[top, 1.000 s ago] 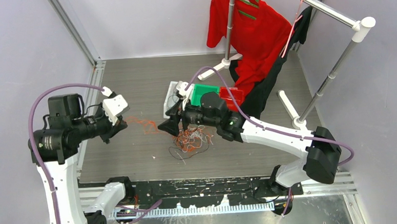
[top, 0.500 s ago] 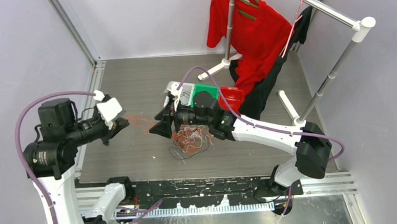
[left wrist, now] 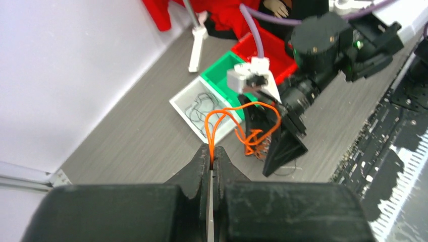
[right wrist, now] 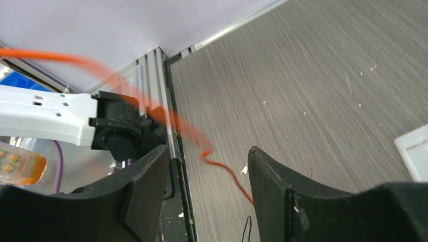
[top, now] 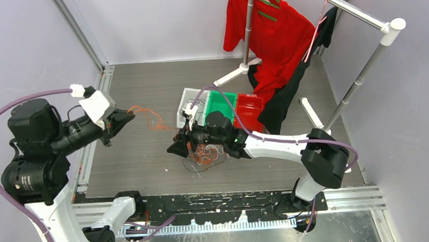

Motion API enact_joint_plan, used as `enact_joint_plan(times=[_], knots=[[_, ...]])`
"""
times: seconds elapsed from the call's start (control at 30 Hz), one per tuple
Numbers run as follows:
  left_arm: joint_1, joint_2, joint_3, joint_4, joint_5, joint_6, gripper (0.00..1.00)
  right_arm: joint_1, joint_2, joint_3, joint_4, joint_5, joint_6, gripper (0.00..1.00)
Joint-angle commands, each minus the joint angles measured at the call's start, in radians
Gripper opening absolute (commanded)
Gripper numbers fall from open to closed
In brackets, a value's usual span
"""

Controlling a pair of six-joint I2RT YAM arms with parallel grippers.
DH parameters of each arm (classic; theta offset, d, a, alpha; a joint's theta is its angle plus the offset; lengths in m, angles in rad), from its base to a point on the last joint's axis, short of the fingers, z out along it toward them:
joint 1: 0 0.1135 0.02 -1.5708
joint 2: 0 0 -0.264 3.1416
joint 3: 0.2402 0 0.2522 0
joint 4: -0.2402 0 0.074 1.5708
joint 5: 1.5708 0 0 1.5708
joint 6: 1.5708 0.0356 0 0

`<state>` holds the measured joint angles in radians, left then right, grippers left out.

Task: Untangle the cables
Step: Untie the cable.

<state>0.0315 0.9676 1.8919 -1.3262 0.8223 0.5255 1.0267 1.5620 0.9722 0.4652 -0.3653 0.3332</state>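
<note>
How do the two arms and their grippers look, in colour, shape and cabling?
The left arm and right arm have white links and bulky black cylindrical joints. A thick purple hose loops along each arm. Each wrist carries a white camera block. The left gripper and right gripper have black, wedge-shaped fingers. No markings are readable.

No words, numbers or signs can be read in any of the views. In the right wrist view, at the lower left of the frame, a small orange thing (right wrist: 17,169) has tiny green marks on it, but they are too blurry to read.
</note>
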Motion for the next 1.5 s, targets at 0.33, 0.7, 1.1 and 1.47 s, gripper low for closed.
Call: enact_joint_plan(times=[0.33, 0.7, 1.1, 1.47], knots=[[0.004, 0.024, 0.134, 0.344, -0.089, -0.245, 0.0, 0.041, -0.017, -0.095, 0.098, 0.101, -0.002, 0.6], [0.004, -0.014, 0.036, 0.401, -0.127, -0.293, 0.0, 0.043, -0.19, -0.126, -0.008, 0.147, -0.037, 0.67], [0.004, -0.003, 0.05, 0.389, -0.134, -0.309, 0.0, 0.041, -0.206, -0.174, -0.012, 0.191, -0.098, 0.83], [0.004, -0.008, 0.069, 0.356, -0.138, -0.279, 0.0, 0.041, -0.071, -0.089, -0.063, 0.351, -0.228, 0.76]])
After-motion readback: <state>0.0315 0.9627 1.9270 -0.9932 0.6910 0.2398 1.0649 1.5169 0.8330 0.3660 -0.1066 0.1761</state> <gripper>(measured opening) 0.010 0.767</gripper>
